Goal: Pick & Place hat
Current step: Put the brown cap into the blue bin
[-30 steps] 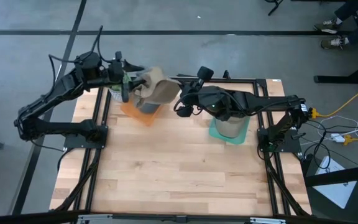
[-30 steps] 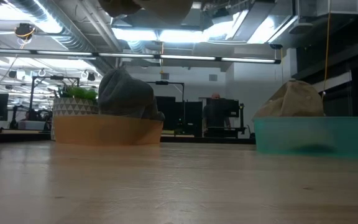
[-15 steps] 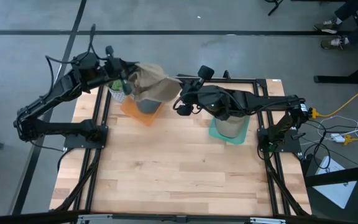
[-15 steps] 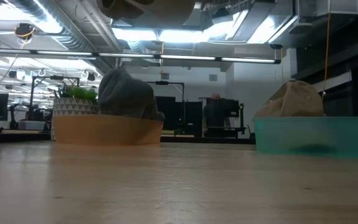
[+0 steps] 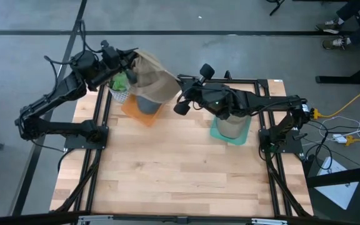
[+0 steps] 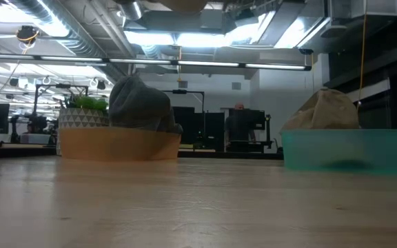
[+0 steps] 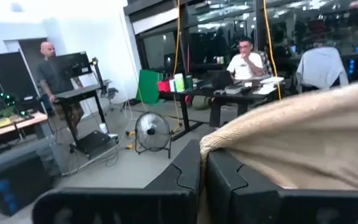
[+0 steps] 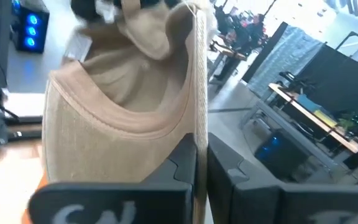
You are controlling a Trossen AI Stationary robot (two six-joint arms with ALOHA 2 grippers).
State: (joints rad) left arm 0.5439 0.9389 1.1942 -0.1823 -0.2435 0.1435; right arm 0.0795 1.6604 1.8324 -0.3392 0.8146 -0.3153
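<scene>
In the upper left of the high view, the tan hat (image 5: 150, 80) hangs stretched above the orange tray (image 5: 137, 112), its edge pinched in the clamped left gripper (image 5: 129, 65) and the clamped right gripper (image 5: 181, 95). Both should travel evenly together (unequal pull could slip the fabric) down toward the orange tray on the bench (image 5: 167, 169).

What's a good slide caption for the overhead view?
Both grippers, left and right, hold a tan cloth hat stretched above the orange tray.
</scene>
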